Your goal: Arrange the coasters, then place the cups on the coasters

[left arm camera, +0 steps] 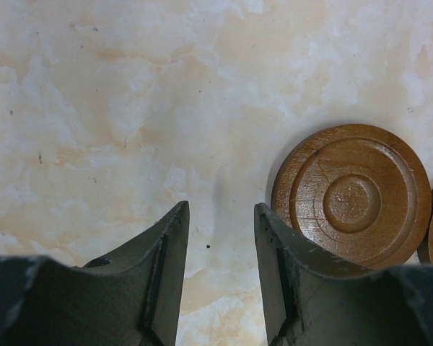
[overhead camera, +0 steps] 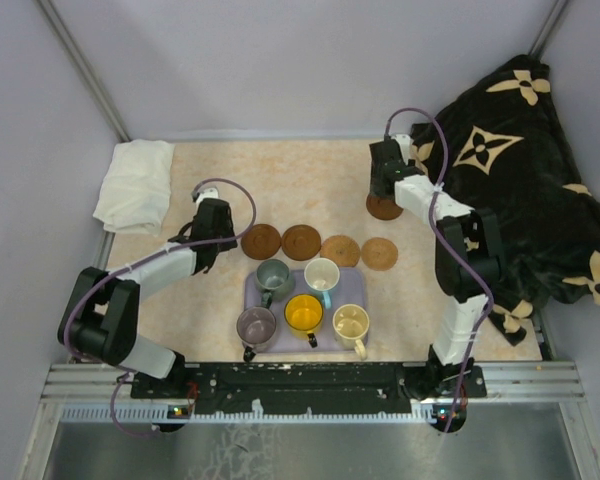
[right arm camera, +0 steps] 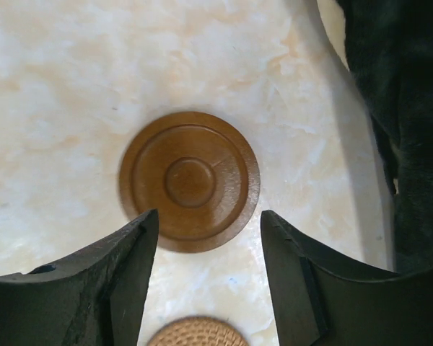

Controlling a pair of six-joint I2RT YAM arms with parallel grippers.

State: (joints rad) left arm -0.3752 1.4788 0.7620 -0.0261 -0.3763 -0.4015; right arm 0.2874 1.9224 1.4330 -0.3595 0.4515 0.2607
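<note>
Working on the first step — laying out the coasters (overhead camera: 301, 242), with no cup set on one yet.

At the left, hanging low over the tabletop (left arm camera: 130, 108) with the left gripper (left arm camera: 220, 209): jaws standing partly apart, gripping nothing, just beside the leftmost coaster (left arm camera: 352, 194) of the row. Reaching out from the near-left base, forearm slanting toward the table's middle, wrist tipping downward.

Passing rightward along four coasters lying close together in a line, just beyond the lavender tray (overhead camera: 355, 288). Finding all five cups (overhead camera: 303, 313) sitting on that tray, none on a coaster.

At the right, stretching far forward with the elbow raised, and pointing the right gripper (right arm camera: 209, 213) down at the fifth coaster (right arm camera: 190, 180), lying apart from the row and near the dark blanket (overhead camera: 520, 170). Jaws standing well apart, flanking the disc's near edge, clamping nothing — possibly brushing the rim, though hard to say from this angle.

Likely calling next for lowering, pinching that thin rim squarely, then carrying the disc to the row's right end.
</note>
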